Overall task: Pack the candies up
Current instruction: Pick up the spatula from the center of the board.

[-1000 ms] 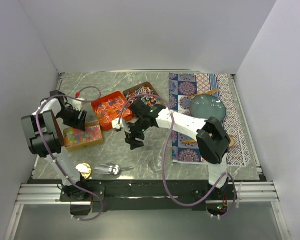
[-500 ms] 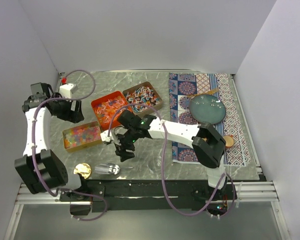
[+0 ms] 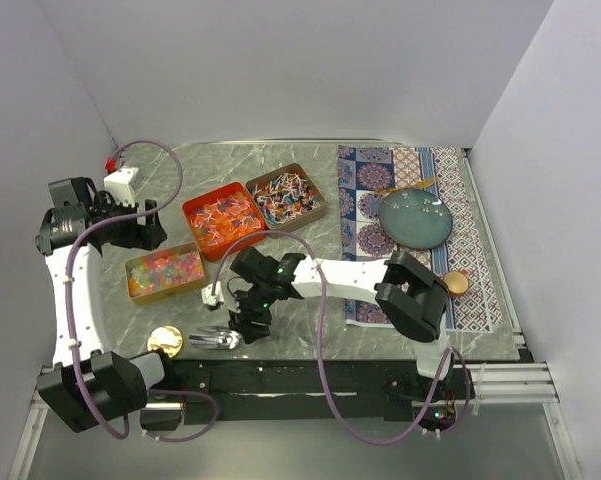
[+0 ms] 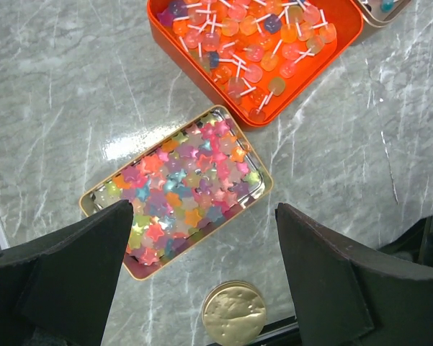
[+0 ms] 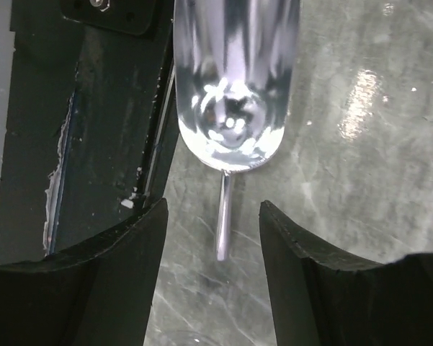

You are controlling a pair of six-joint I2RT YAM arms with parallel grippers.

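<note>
On the table [image 3: 230, 165] three open tins run in a slanting row from near left to far right; the nearest tin [image 3: 164, 272] holds star candies [image 4: 180, 187]; the middle tin [image 3: 223, 219], touching it corner to side, holds stick candies [image 4: 245, 43]; the farthest tin [image 3: 286, 195] holds more stick candies [image 3: 285, 192]; before the nearest tin, at the table's near edge, a scoop [image 3: 215, 339] lies with a round lid [image 3: 165, 341] just left of its bowl; a placemat [image 3: 370, 175] covers the table's right side; a plate [image 3: 416, 217] sits on its far half, with a small round piece [image 3: 456, 283] before it, near the mat's right border.
</note>
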